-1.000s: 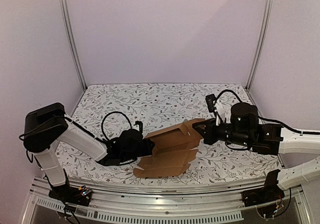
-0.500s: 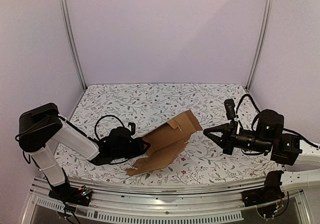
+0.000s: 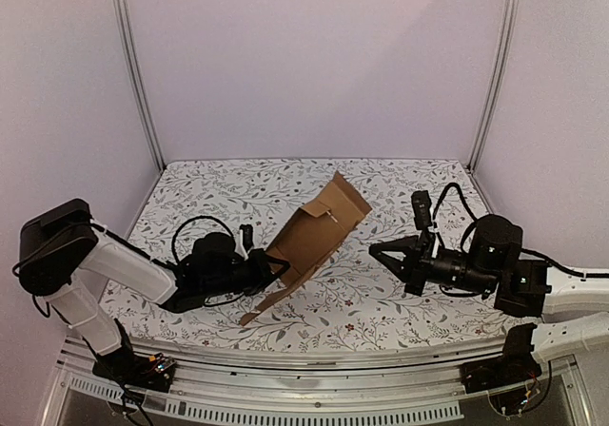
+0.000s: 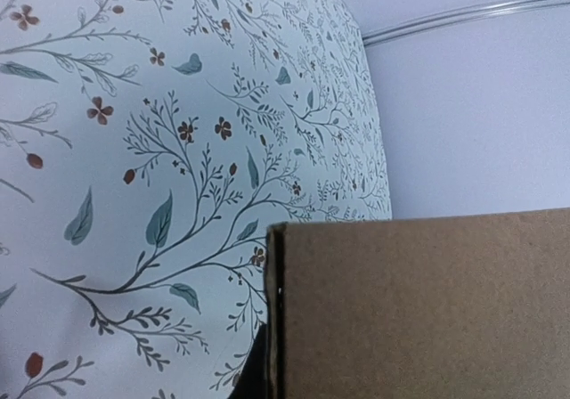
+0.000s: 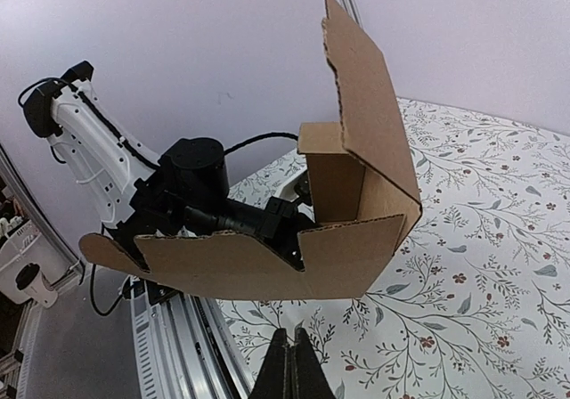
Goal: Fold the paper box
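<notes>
The table [image 3: 400, 183] has a floral-printed top.

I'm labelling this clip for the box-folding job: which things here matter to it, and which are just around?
Part of the job:
- paper box, partly folded, tilted up
- left gripper, shut on the box's edge
- right gripper, shut, apart from the box

Just there:
- flowered table cover
- metal frame posts

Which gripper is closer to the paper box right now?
Left. The left gripper grips the paper box at its lower left edge; the right gripper, shut, sits off to its right, not touching.
</notes>
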`<state>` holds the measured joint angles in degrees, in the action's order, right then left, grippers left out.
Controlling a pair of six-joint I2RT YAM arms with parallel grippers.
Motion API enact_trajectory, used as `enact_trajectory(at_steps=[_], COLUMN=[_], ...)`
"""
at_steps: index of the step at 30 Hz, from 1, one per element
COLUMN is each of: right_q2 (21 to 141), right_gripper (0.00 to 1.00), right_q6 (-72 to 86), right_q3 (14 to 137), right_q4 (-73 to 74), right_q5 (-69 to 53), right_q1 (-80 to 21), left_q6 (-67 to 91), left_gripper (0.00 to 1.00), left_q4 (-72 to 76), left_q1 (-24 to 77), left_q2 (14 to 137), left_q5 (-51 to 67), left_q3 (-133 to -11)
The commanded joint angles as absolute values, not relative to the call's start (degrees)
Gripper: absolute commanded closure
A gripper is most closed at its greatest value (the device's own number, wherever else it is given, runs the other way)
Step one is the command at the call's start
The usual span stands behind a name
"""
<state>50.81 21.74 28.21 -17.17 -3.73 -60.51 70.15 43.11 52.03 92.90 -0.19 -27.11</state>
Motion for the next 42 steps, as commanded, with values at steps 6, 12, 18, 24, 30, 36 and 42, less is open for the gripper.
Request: enact_trajectory(at_steps=[6, 12, 18, 24, 30, 36, 42], right_q2=[59.22, 63.23, 66.82, 69.51, 71.5, 72.62, 73.1], right_gripper=[1.0, 1.0, 1.0, 1.0, 1.0, 1.0, 1.0], right_q6=[20.69, 20.3, 20.0, 19.54, 19.81, 20.24, 20.81], right_q3=[34.8, 37.71, 40.23, 42.66, 43.5, 42.54, 39.89], right_q4=[-25.81, -27.77, -28.6, -29.02, -27.93, -23.55, -20.57], right_q5=[-0.32, -0.35, 1.98, 1.52, 1.7, 3.78, 5.41], right_q1=[-62.21, -62.71, -63.08, -63.3, -63.54, -64.63, -65.85], left_q6=[71.04, 70.46, 69.51, 68.13, 65.3, 61.38, 57.49], left_gripper=[1.0, 1.0, 1.0, 1.0, 1.0, 1.0, 1.0], left_q4=[42.76, 41.19, 39.17, 37.3, 35.78, 30.49, 26.61], left_q1=[51.33, 51.39, 51.63, 52.26, 52.65, 52.56, 51.99], left_q2=[88.78, 86.31, 83.46, 81.73, 79.88, 75.34, 72.54], left_q5=[1.93, 2.02, 1.81, 1.29, 0.43, -2.16, -1.42], left_q3=[-26.45, -26.19, -26.13, -26.15, -26.12, -26.62, -28.33])
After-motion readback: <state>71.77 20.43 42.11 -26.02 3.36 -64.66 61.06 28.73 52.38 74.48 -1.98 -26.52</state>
